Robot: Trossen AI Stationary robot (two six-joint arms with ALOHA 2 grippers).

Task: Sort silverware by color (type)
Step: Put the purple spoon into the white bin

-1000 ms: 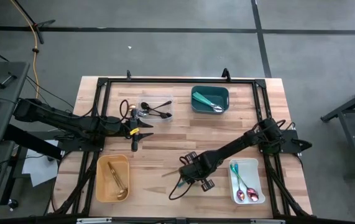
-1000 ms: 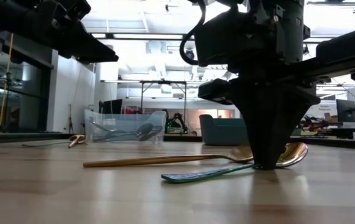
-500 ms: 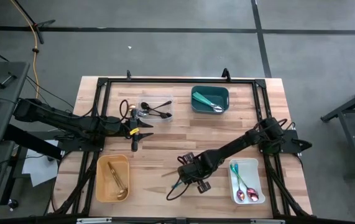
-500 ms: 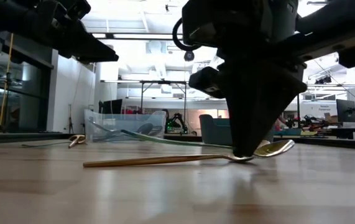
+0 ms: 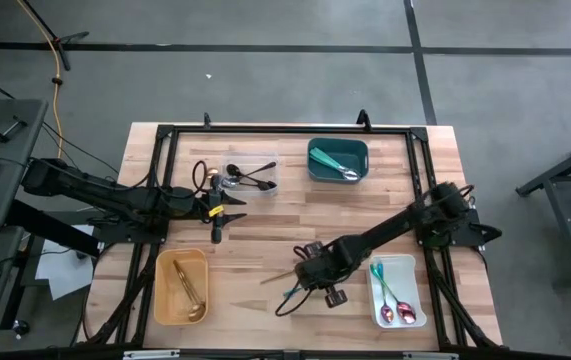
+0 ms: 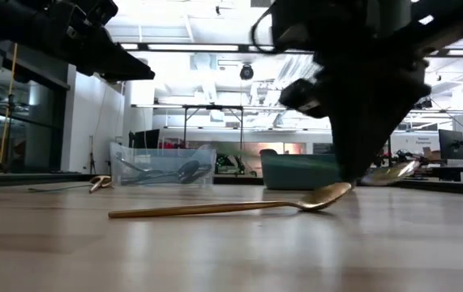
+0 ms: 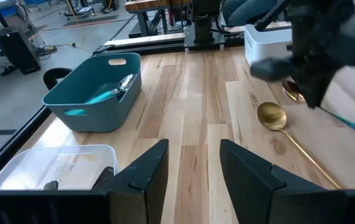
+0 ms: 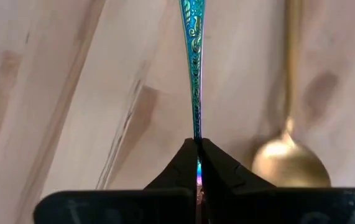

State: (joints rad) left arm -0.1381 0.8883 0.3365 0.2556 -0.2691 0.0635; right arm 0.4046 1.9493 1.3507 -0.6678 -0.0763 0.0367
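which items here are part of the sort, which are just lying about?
Job:
- iridescent spoon, pinched in right hand, off the table
- gold spoon, loose on table
- four bins: orange, clear, teal, white

Lying about:
- black cable

bare wood lies open mid-table; only the gold spoon seems to lie across it.

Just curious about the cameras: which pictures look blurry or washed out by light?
Low view: bright ceiling lights behind leave the right gripper a dark silhouette; the gold spoon is sharp. Left wrist view: the right arm is smeared. Right wrist view: the teal spoon is crisp, the fingers soft.
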